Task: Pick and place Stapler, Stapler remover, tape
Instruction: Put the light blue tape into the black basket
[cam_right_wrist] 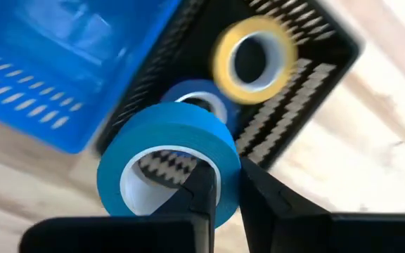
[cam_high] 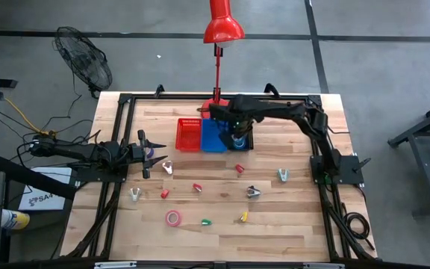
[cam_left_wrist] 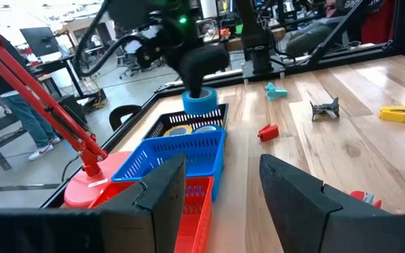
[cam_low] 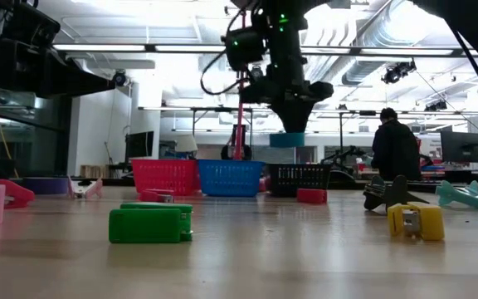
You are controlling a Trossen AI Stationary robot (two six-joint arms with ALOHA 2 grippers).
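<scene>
Pinched in right tool (cam_right_wrist: 220, 184), blue ring-shaped tape roll (cam_right_wrist: 167, 165) hanging just above black mesh plastic bin (cam_right_wrist: 308, 63) with yellow roll (cam_right_wrist: 254, 62) inside, so probably drop step, next just opening up; left tool (cam_high: 146, 153) half-open, empty, parked over table (cam_high: 290, 217).

3 bins (cam_high: 214, 136), 5 tape rolls (cam_high: 173, 218)

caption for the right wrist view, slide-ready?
Right gripper holds a blue tape roll over the black bin holding yellow and blue rolls.
</scene>
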